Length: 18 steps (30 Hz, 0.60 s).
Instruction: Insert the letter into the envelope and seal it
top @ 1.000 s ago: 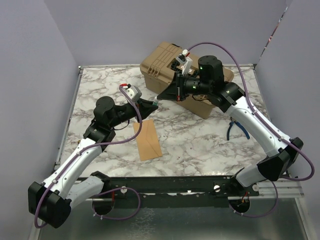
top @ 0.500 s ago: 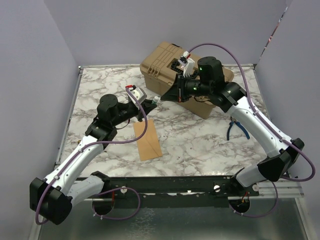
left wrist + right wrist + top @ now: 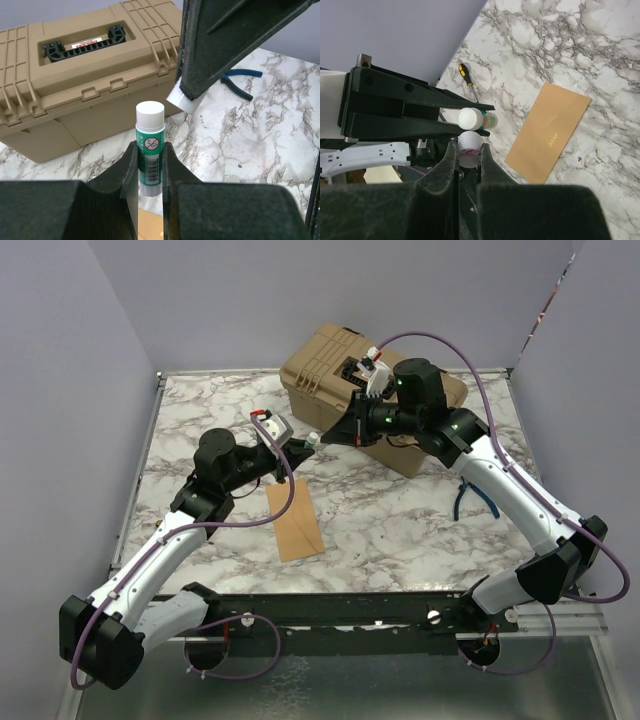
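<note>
Left claw (image 3: 150,151) is clamped on a glue stick (image 3: 150,142). Right claw (image 3: 468,145) pinches a white piece (image 3: 468,139) just beside it, likely the cap. A skewed pull could twist either loose. The envelope (image 3: 297,521) lies on the tabletop (image 3: 400,525) below — no letter shows, perhaps inside. Toolbox (image 3: 330,365) shut, contents hidden.

Robot lab test cell: plain lavender walls (image 3: 60,390) box in a marble-print counter (image 3: 400,530). Two cabled arms (image 3: 520,490) are bolted to a black metal rail (image 3: 340,606) at its near edge. A tan tool case (image 3: 320,370), blue pliers (image 3: 466,496) and a screwdriver (image 3: 465,71) lie on it.
</note>
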{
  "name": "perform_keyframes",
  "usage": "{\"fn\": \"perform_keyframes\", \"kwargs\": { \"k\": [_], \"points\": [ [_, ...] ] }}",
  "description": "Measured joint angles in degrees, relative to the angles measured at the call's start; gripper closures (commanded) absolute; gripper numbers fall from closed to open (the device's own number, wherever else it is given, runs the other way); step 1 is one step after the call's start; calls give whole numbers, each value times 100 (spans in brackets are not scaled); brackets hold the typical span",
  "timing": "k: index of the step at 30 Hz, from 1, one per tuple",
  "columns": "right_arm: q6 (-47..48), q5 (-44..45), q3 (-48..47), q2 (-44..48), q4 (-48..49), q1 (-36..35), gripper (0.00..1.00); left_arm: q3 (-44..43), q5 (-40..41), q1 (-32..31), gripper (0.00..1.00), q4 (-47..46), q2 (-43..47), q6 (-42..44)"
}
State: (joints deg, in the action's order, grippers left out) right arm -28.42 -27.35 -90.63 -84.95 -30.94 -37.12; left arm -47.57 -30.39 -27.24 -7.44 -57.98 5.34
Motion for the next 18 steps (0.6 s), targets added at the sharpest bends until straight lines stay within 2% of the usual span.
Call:
{"fn": "perform_keyframes", "kwargs": {
  "k": [8, 18],
  "points": [
    [-166, -127, 94, 0, 428, 0, 100, 2, -138, -22, 100, -59, 0, -175],
    [-212, -144, 94, -20, 472, 0, 100, 20, -179, -26, 100, -85, 33, -201]
  ]
}}
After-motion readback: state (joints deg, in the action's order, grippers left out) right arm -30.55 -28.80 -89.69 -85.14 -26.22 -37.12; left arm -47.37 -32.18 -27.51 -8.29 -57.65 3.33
